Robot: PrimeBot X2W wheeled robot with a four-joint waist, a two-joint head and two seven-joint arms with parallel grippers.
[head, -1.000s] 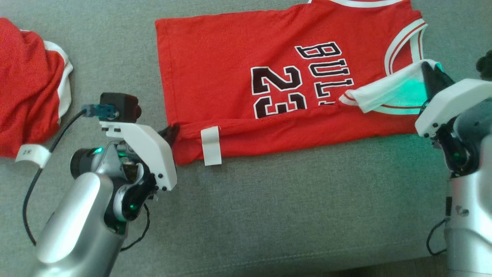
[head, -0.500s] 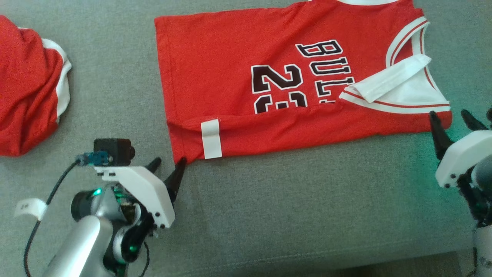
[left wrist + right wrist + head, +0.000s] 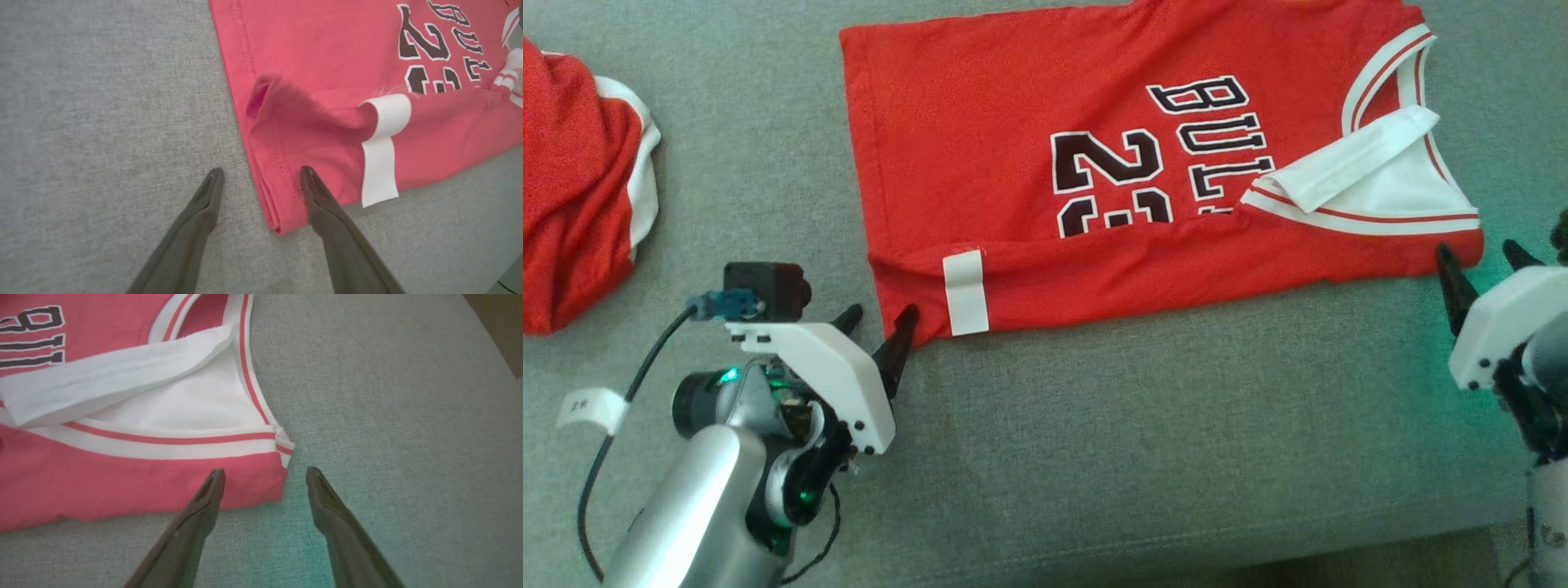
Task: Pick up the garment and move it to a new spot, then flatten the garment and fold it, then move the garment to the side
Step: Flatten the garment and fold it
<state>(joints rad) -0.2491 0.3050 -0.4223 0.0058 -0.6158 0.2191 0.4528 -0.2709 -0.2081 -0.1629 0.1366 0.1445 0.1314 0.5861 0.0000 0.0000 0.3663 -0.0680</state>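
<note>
Released and drawn back off the garment [image 3: 1013, 147] since a second ago, on both sides. Head view: spread flat, long axis left to right, near strip folded over; left gripper [image 3: 882, 312] at its near hem corner, right gripper [image 3: 1476, 249] at its near shoulder corner, jaws wide apart and empty, equally close. Left wrist view: hem corner between the fingers. Right wrist view: shoulder corner between the fingers, likewise

We see the red jersey [image 3: 980, 147], white-trimmed with black "23" lettering, lying spread on the grey fabric surface [image 3: 1143, 425], its near long edge folded up over the number's lower half, a white tag [image 3: 965, 292] on that fold.
</note>
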